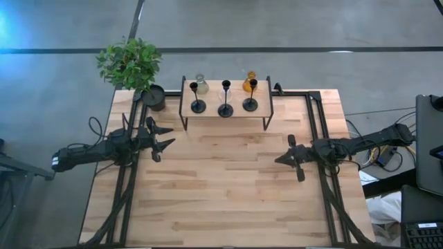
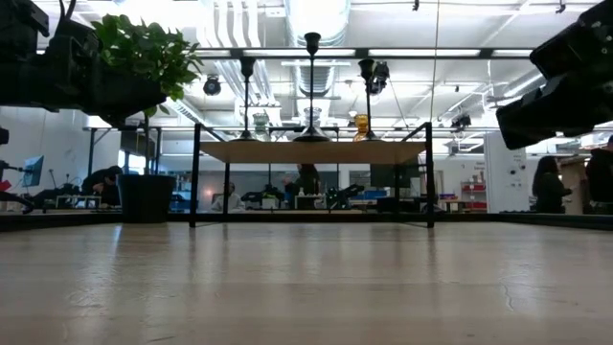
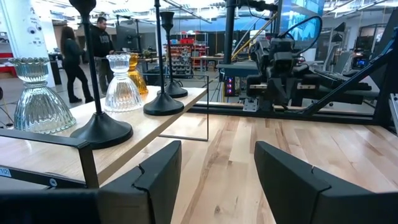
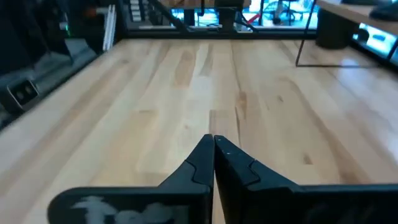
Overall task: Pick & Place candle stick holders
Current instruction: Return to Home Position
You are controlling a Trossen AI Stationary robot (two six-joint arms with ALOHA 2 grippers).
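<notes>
Six candle stick holders stand upright on the shelf (image 1: 261, 95) at the table's (image 1: 228, 194) far edge.
- Front row: left black holder (image 1: 198, 106), middle black holder (image 1: 225, 111), right black holder (image 1: 250, 104).
- Back row: clear glass holder (image 1: 201, 85), clear glass holder (image 3: 122, 84), amber glass holder (image 1: 249, 81). Each stands behind a black one.

Left gripper (image 1: 172, 135): fingers about half open, holding nothing. It hovers over the table's left side, nearer the camera than the shelf's left end and apart from every holder.

Right gripper (image 1: 279, 159): fingers (image 4: 205, 163) pressed together, empty. It is over the table's right side, well apart from the shelf.
</notes>
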